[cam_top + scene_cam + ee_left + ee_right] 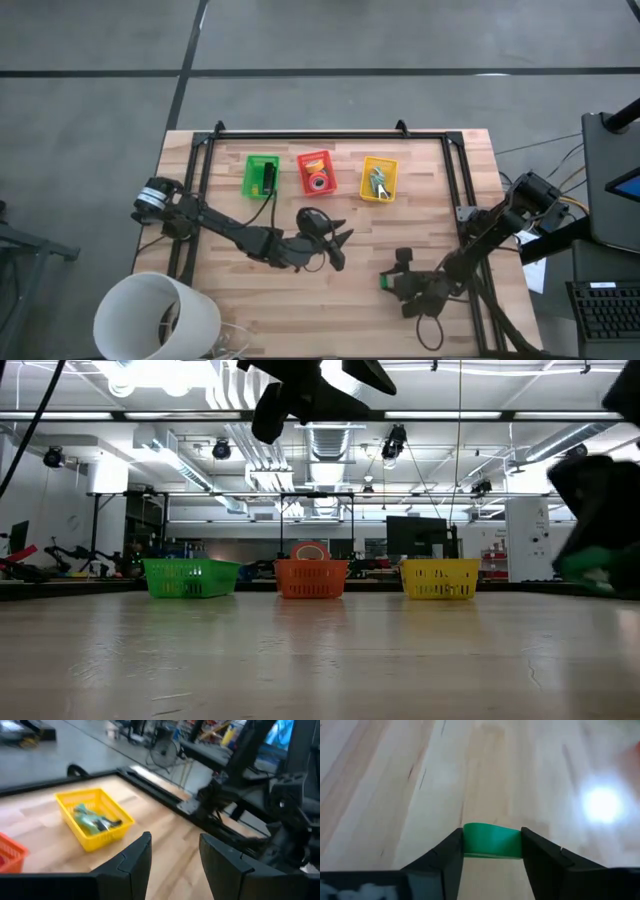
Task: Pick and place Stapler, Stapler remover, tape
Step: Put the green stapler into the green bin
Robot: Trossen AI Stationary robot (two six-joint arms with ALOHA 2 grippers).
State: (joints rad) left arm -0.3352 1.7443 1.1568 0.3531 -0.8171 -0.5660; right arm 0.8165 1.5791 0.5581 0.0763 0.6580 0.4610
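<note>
green tape roll | is held above the counter between the right gripper fingers, both pads against its rim | likely light, stiff, smooth-sided (could slip) so pinch across its outer wall | left gripper hovers with a moderate gap, empty

Three small baskets sit in a row at the far edge of the wooden table: green basket left, orange basket ctr, yellow basket right. A dark arm hangs overhead; blurred dark arm w/ green patch at right edge.
</note>
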